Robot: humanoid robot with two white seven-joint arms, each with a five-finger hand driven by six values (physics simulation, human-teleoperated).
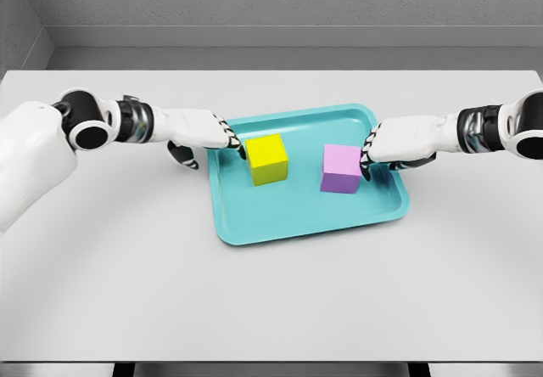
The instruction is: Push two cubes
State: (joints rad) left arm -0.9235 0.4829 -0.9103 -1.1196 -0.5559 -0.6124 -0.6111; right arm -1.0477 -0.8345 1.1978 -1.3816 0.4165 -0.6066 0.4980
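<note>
A yellow cube (268,158) and a purple cube (341,169) stand side by side inside a teal tray (297,222) at the table's middle. My left hand (231,141) reaches in from the left, its fingertips at the yellow cube's left face, fingers stretched out flat and holding nothing. From the right, my right hand (370,152) has its fingertips against the purple cube's right side, fingers likewise extended and empty. A gap of tray floor separates the two cubes.
The tray lies on a light grey table (271,301) with a grey wall behind. The table's front edge runs along the bottom of the view.
</note>
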